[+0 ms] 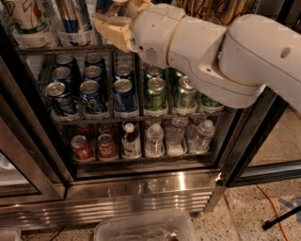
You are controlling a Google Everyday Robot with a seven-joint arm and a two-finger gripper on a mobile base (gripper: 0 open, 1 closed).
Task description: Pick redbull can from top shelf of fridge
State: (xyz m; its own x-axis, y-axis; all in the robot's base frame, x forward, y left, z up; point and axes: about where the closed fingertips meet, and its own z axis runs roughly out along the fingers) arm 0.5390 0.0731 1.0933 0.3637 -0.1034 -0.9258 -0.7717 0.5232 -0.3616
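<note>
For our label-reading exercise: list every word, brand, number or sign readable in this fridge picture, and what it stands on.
Nothing legible anywhere.
Tall slim blue-and-silver cans on the dark top wire shelf: print blurred.
Short dark-blue cans and green cans: brands blurred.
Beige robot gripper, at the top shelf beside the tall cans: no marking seen.
</note>
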